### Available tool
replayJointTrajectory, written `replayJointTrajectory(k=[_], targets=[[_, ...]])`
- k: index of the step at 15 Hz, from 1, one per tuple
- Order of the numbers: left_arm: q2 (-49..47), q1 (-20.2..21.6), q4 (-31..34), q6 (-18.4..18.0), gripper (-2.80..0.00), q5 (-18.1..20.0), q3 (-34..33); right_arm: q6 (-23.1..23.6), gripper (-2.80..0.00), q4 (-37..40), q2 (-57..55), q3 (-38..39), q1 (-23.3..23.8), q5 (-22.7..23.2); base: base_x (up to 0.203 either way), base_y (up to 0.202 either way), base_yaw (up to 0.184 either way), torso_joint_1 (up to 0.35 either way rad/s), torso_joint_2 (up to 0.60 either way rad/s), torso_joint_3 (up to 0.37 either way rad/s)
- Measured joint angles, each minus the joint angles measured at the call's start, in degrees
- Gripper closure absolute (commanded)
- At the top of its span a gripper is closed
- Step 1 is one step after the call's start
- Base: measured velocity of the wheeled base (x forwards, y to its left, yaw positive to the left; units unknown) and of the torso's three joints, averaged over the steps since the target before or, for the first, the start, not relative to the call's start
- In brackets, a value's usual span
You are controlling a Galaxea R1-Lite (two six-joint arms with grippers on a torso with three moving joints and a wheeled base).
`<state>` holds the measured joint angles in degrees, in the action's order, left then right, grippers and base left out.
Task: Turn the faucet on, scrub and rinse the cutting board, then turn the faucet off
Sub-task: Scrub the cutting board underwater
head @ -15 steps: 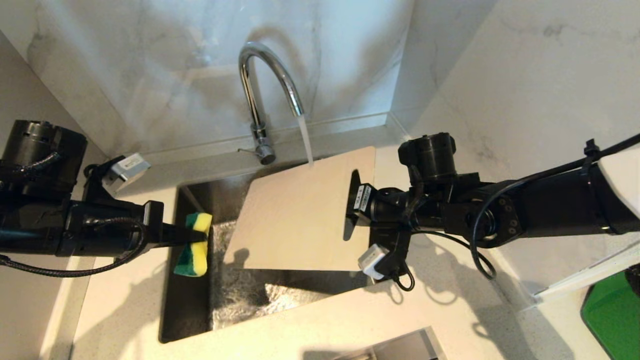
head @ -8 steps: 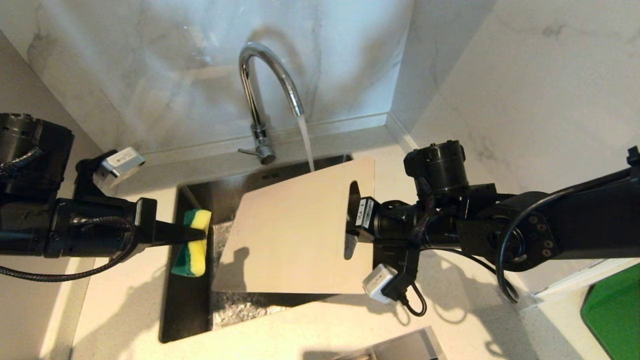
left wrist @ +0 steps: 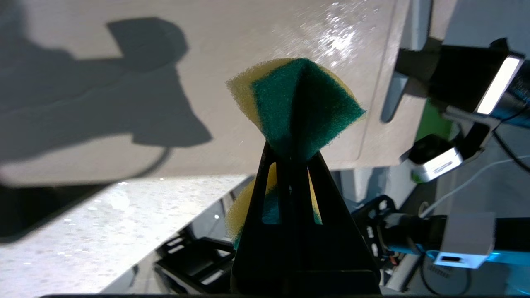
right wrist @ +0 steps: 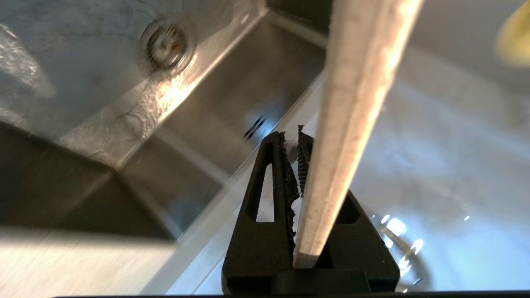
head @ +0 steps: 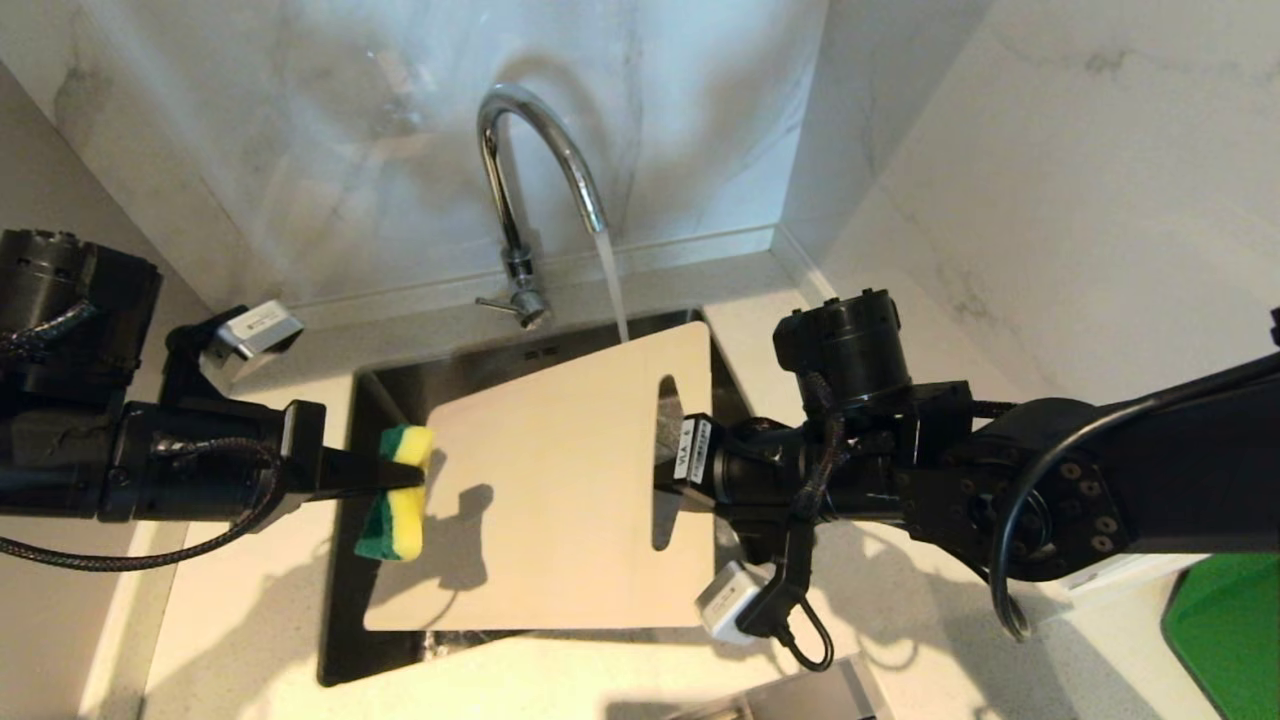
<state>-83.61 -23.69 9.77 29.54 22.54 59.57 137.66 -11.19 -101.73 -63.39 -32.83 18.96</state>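
The chrome faucet is running, and its stream falls at the far edge of the cutting board. The cream board hangs over the sink, tilted. My right gripper is shut on its short end beside the handle slot. The right wrist view shows the board's edge clamped between the jaws of that gripper. My left gripper is shut on a yellow-green sponge, which sits at the board's left edge. In the left wrist view the sponge is just in front of the wet board.
The steel sink is set in a pale speckled counter, and its drain lies below the board. Marble walls close in behind and on the right. The faucet's thin lever points left. A green object sits at the lower right.
My right arm has carried the board left and toward the sink's front, out from under the stream. The board's left edge now reaches the sponge. The left arm barely moved.
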Motion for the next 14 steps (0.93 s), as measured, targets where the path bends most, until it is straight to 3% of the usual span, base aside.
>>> replayJointTrajectory(k=[3, 5, 14], targets=[[-1.98, -4.83, -5.25, 4.12, 0.00, -1.38, 1.46, -0.72, 0.00, -0.16, 0.05, 0.11, -1.18, -0.71, 0.000, 0.000, 0.000, 0.000, 0.00, 0.000], [-4.15, -6.10, -6.27, 4.40, 0.00, -2.56, 2.15, -0.74, 0.00, -0.25, 0.02, 0.38, -1.40, -0.69, 0.000, 0.000, 0.000, 0.000, 0.00, 0.000], [-15.85, -5.74, -6.44, 4.47, 0.00, -5.76, 10.01, -3.15, 0.00, -2.40, 1.63, 2.15, -2.75, -0.80, 0.000, 0.000, 0.000, 0.000, 0.00, 0.000]])
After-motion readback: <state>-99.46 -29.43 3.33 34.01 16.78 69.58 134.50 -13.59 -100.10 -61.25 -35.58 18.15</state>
